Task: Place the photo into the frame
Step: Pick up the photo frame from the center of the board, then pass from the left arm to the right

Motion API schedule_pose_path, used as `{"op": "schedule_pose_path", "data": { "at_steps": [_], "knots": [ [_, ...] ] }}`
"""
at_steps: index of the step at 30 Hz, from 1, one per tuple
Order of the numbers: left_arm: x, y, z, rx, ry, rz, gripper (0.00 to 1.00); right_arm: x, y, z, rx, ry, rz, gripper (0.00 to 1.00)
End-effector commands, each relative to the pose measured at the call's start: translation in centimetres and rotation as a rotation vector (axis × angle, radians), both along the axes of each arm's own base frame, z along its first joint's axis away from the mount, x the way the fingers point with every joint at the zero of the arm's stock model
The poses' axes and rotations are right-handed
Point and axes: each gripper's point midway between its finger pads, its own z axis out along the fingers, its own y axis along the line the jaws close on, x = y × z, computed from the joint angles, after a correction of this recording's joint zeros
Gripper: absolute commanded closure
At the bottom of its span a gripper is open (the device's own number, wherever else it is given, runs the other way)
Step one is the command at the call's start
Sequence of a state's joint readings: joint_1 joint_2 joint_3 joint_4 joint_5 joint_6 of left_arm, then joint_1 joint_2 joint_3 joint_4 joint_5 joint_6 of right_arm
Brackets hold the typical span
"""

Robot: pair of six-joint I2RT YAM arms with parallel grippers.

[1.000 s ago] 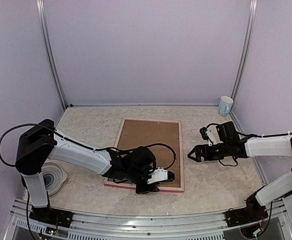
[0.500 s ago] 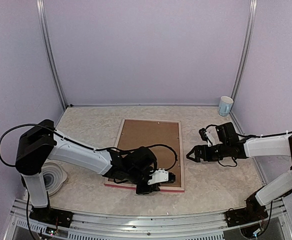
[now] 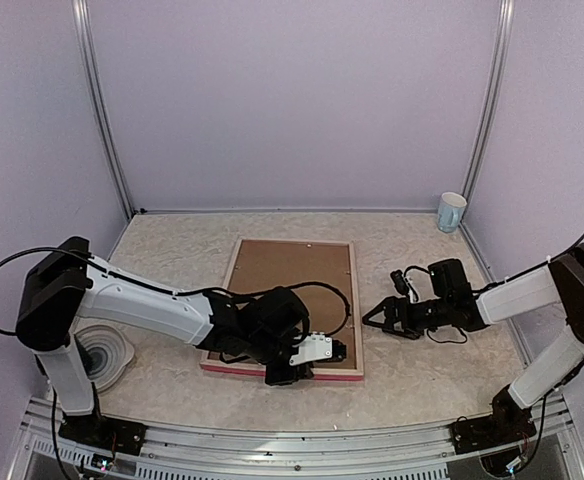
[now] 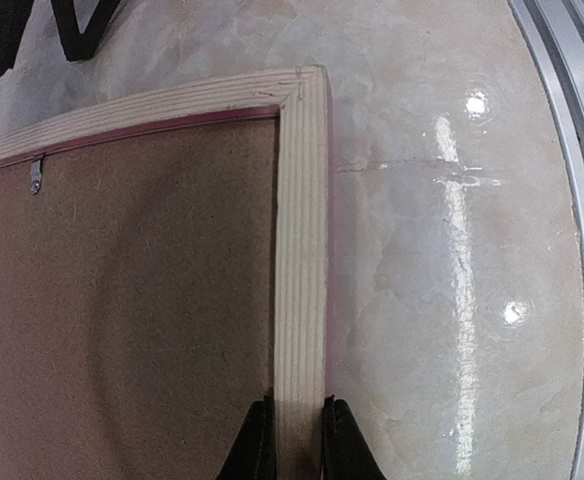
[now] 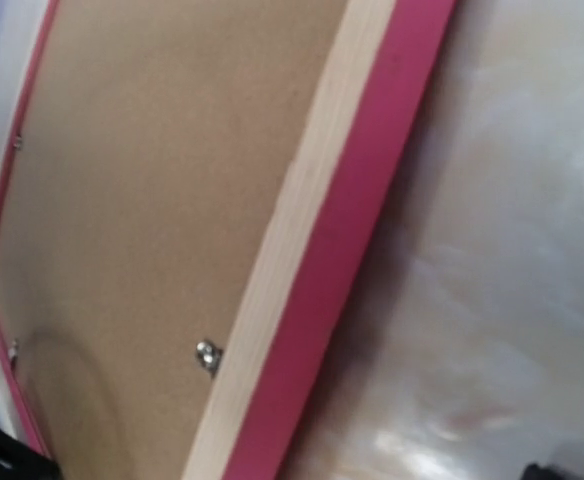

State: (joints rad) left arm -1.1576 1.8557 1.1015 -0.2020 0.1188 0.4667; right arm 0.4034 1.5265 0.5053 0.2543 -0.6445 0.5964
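The left tool (image 4: 299, 445) is clamped on the pale rail of the one frame (image 4: 302, 250), I think to steady or lift it. The frame lies back-up under this tool, one brown backing board (image 4: 122, 300) inside. The right tool (image 3: 377, 315) stands spread apart just beside it, ready to help. The photo is not visible.

The frame (image 5: 324, 262), back side up
We saw its pale rail and pink-red edge run diagonally, between the brown backing board (image 5: 152, 200), with a metal clip (image 5: 208, 354), and the glossy table (image 5: 512, 250).
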Motion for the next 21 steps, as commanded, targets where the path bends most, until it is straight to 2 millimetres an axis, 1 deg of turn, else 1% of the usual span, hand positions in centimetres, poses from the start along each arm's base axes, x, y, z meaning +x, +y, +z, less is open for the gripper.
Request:
{"op": "schedule_pose_path", "data": {
  "at_steps": [1, 4, 7, 8, 9, 13, 18, 21],
  "knots": [
    [1.3, -1.2, 6.2, -0.15, -0.079, 0.05, 1.0, -0.3, 1.2, 0.6, 0.14, 0.065, 0.007, 0.02],
    [1.1, -1.2, 7.4, -0.178, -0.094, 0.046, 1.0, -0.5, 1.8, 0.8, 0.205, 0.107, 0.003, 0.03],
    [0.8, -1.3, 7.8, -0.186, -0.098, 0.04, 1.0, -0.6, 2.6, 1.1, 0.269, 0.144, 0.007, 0.04],
    [0.6, -1.3, 7.7, -0.184, -0.1, 0.039, 1.0, -0.7, 3.0, 1.4, 0.294, 0.159, 0.01, 0.05],
    [0.5, -1.4, 7.7, -0.182, -0.102, 0.037, 1.0, -0.6, 3.4, 2.1, 0.334, 0.162, 0.018, 0.05],
    [0.1, -1.5, 7.2, -0.173, -0.094, 0.03, 1.0, -0.7, 4.7, 3.2, 0.43, 0.2, 0.045, 0.07],
    [-0.5, -1.5, 6.5, -0.167, -0.082, 0.026, 1.0, -0.6, 5.7, 4.1, 0.514, 0.235, 0.071, 0.15],
    [-0.7, -1.5, 6.2, -0.167, -0.081, 0.027, 1.0, -0.9, 6.3, 4.6, 0.565, 0.258, 0.09, 0.23]
  ]
}}
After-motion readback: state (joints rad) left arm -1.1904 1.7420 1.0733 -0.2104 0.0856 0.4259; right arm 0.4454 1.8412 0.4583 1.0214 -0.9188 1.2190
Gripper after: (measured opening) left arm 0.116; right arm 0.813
